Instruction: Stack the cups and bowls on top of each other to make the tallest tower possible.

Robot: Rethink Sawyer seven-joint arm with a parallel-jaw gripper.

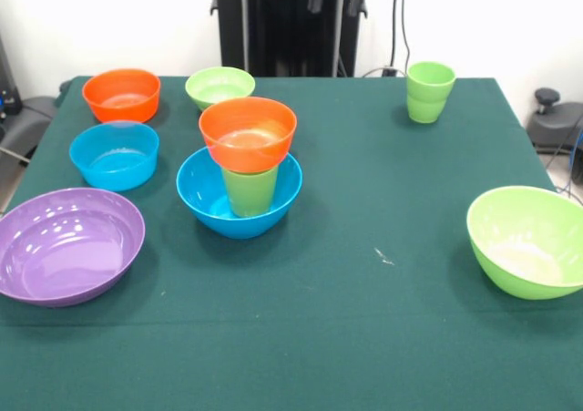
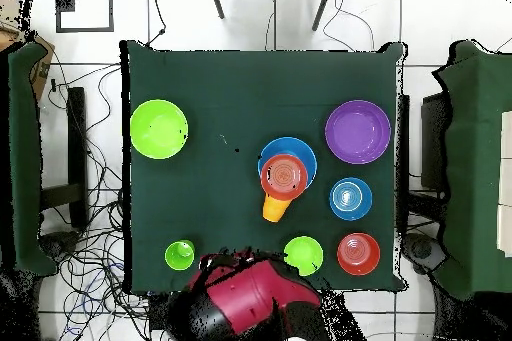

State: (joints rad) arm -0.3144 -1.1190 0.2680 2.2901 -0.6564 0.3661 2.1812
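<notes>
Three pieces make up the tower [image 1: 244,179]: a blue bowl [image 1: 206,201] at the bottom, a green cup [image 1: 249,192] standing upright in it, and an orange bowl [image 1: 248,134] seated on the cup's rim, near the middle of the table [image 1: 383,329]. The overhead view shows the red arm [image 2: 248,300], drawn back past the table's edge by the robot; the front view shows only its gripper fingers at the top. The gripper's jaws stand open. Just beside the tower sit a light blue bowl [image 1: 114,155], a second orange bowl [image 1: 121,94] and a small lime bowl [image 1: 219,87]. A purple bowl [image 1: 66,244] lies by one side edge, a big lime bowl [image 1: 530,241] by the opposite edge, and a lone green cup [image 1: 430,91] toward a corner.
</notes>
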